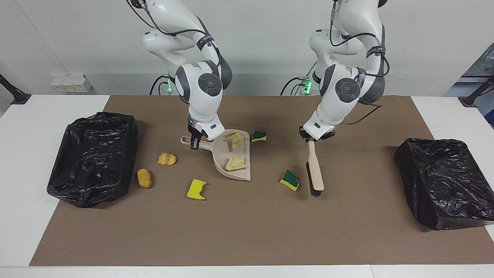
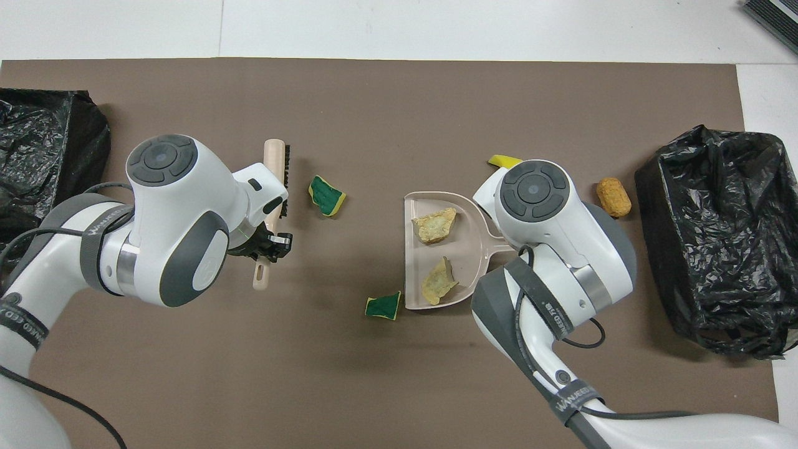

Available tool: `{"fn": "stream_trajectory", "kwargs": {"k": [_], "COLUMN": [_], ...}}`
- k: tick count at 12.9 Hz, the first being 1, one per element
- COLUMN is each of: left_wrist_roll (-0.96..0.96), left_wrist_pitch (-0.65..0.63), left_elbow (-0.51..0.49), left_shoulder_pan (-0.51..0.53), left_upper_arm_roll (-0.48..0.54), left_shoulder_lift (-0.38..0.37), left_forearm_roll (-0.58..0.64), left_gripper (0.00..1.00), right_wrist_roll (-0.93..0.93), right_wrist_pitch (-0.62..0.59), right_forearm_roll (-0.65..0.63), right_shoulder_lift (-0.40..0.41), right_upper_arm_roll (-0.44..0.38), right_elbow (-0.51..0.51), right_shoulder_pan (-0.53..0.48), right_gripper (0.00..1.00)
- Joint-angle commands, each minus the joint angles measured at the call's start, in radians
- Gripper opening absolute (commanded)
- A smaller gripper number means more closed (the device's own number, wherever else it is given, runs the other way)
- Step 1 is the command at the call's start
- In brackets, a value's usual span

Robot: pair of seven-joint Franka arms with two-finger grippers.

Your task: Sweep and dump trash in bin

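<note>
The right tool [image 1: 195,143] is clamped on the handle of the beige plastic dustpan [image 1: 235,164], which rests on the brown worktop [image 1: 247,231] holding two tan bread-like scraps [image 1: 235,152]. The left tool [image 1: 311,138] grips the beige wooden brush [image 1: 315,170], bristles down beside a green-topped yellow sponge chunk [image 1: 290,180]. Another sponge chunk [image 1: 259,136] lies by the pan, nearer the robots; a yellow scrap [image 1: 196,189] and two orange pastry pieces [image 1: 166,159] lie loose toward the right arm's black-bagged bin [image 1: 92,156].

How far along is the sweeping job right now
Early. Two tan bread-like scraps lie in the beige plastic dustpan, held at its handle by the right gripper. The left gripper holds the beige wooden brush. Five scraps remain on the brown mat, including the green-topped sponge chunk beside the brush. Nothing shows dumped in the open black-lined bin.
</note>
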Motion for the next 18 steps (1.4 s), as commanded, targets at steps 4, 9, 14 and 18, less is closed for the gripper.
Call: {"fn": "stream_trajectory", "kwargs": {"k": [4,9,14,18], "left_wrist_roll": [0.133,-0.003,-0.172,-0.287], "left_wrist_pitch": [0.035,0.069,0.109,0.112], "left_elbow": [-0.034,-0.095,-0.101,-0.049], "left_shoulder_pan": [-0.019,-0.175,-0.349,-0.455], "left_upper_arm_roll": [-0.02,-0.024,-0.026,-0.029], "left_shoulder_lift": [0.031,-0.008,-0.031,-0.026], "left_forearm_roll": [0.024,0.007,-0.065,-0.09], "left_gripper": [0.0,0.0,0.0,0.0], "right_wrist_roll": [0.023,0.025,0.025,0.025], "right_wrist_pitch": [0.046,0.049,0.048,0.049], "right_forearm_roll": [-0.011,-0.009,-0.008,-0.008], "right_shoulder_lift": [-0.029,-0.036,-0.036,-0.036], "right_upper_arm_roll": [0.01,0.009,0.01,0.01], "right_elbow": [-0.051,-0.065,-0.065,-0.065], "right_shoulder_pan": [-0.016,-0.017,-0.017,-0.017], "right_gripper": [0.0,0.0,0.0,0.0]}}
